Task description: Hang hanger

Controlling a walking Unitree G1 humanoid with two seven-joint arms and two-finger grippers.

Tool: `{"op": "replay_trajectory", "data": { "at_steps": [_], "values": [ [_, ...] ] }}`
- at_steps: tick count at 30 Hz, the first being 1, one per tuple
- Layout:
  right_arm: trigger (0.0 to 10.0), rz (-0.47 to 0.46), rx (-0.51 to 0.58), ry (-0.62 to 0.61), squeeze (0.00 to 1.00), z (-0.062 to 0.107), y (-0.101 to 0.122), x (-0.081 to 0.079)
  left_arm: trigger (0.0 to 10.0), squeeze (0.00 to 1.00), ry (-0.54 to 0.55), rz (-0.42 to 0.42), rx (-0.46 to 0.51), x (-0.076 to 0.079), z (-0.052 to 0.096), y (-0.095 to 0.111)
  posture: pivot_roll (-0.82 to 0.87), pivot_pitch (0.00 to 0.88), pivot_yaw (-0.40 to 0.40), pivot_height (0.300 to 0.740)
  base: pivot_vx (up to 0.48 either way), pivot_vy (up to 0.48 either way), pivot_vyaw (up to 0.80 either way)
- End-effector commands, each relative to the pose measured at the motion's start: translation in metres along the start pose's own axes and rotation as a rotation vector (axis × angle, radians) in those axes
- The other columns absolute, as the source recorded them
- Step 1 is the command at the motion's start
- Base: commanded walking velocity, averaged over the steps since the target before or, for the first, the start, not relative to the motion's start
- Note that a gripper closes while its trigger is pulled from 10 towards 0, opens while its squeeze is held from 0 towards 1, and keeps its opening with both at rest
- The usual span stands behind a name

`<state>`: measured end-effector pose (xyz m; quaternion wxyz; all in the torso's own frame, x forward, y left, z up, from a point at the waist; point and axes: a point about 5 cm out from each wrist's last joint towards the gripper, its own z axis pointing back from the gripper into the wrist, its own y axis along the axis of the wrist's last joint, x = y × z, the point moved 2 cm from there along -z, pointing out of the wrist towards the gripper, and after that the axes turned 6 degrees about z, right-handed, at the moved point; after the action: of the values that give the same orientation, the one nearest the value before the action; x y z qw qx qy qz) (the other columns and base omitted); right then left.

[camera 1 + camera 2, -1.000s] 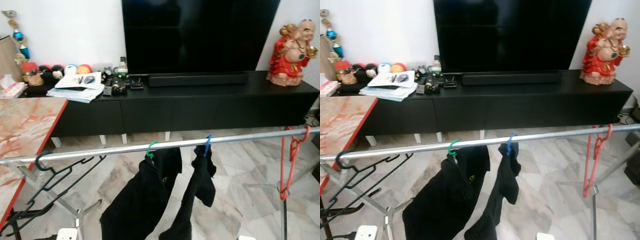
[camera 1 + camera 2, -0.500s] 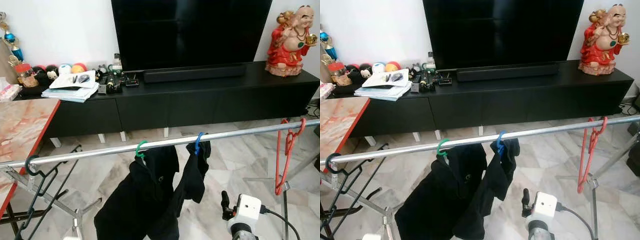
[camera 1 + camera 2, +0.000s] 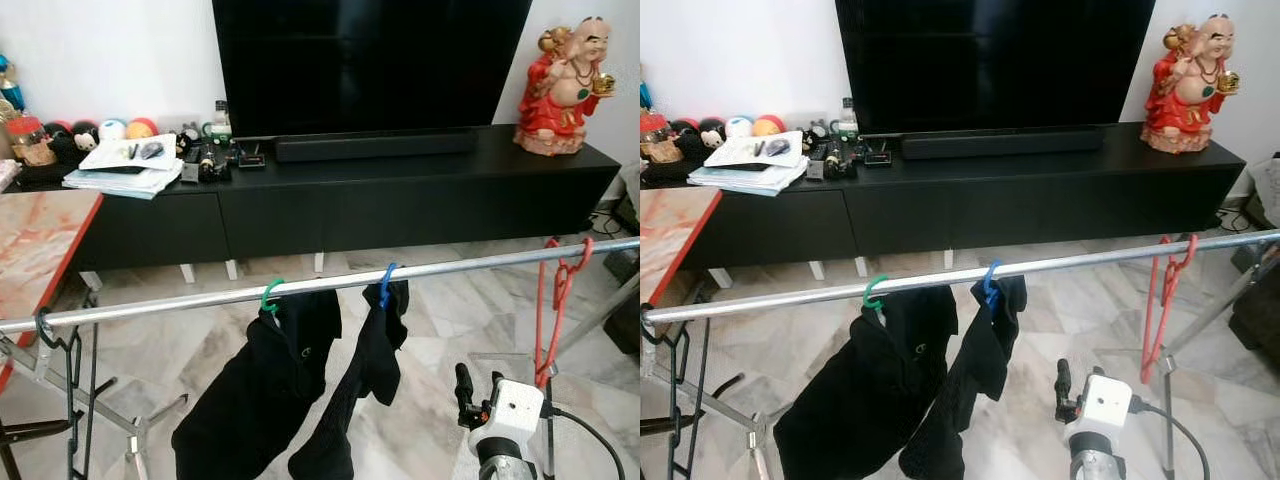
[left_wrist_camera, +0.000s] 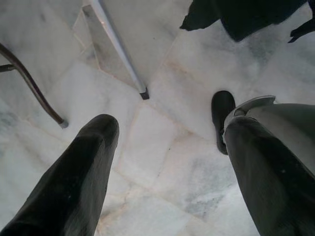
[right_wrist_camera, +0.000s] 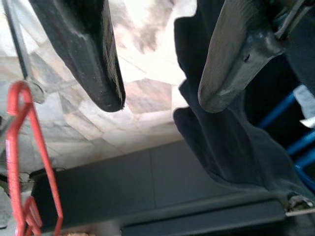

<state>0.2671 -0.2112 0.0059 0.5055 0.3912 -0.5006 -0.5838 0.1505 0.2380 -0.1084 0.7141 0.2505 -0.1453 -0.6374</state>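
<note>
A silver rail (image 3: 180,303) crosses in front of me at waist height. At its left end hangs a bare black hanger (image 3: 68,370), seen edge-on. A green hanger hook (image 3: 270,293) and a blue hanger hook (image 3: 385,285) each carry a black garment (image 3: 265,390) near the middle. A red hanger (image 3: 553,305) hangs at the right end. My right arm (image 3: 505,412) is raised below the rail, left of the red hanger. My right gripper (image 5: 160,96) is open and holds nothing, with the red hanger (image 5: 19,147) and a black garment (image 5: 231,142) before it. My left gripper (image 4: 167,130) hangs open over the floor.
Behind the rail stands a long black TV cabinet (image 3: 400,200) with a television (image 3: 370,65), a red figurine (image 3: 560,90) and clutter at its left. A marble-topped table (image 3: 35,250) is at my left. The rack's legs (image 4: 120,49) stand on the marble floor.
The camera has shifted rightward. My right arm has risen into view at the lower right. The black hanger at the left end has turned from broadside to edge-on.
</note>
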Motion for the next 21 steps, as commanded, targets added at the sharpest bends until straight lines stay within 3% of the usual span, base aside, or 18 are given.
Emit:
{"op": "replay_trajectory", "data": {
  "at_steps": [1, 10, 21],
  "values": [
    [10.0, 0.010, -0.029, 0.005, 0.00, 0.002, -0.003, 0.001, 10.0, 0.00, 0.013, 0.009, -0.034, 0.002, 0.001, -0.008, 0.07, 0.000, -0.001, 0.740, 0.000, 0.000, 0.00],
    [10.0, 0.030, 0.004, 0.020, 0.00, -0.001, 0.009, 0.001, 10.0, 0.00, 0.036, 0.046, -0.064, 0.004, 0.003, -0.020, 0.11, 0.000, -0.027, 0.740, 0.000, 0.000, 0.00],
    [10.0, 0.037, 0.002, 0.041, 0.00, 0.004, 0.011, -0.008, 10.0, 0.00, 0.061, 0.063, -0.086, -0.010, 0.008, -0.033, 0.15, 0.000, -0.035, 0.740, 0.000, 0.000, 0.77]
  ]
}}
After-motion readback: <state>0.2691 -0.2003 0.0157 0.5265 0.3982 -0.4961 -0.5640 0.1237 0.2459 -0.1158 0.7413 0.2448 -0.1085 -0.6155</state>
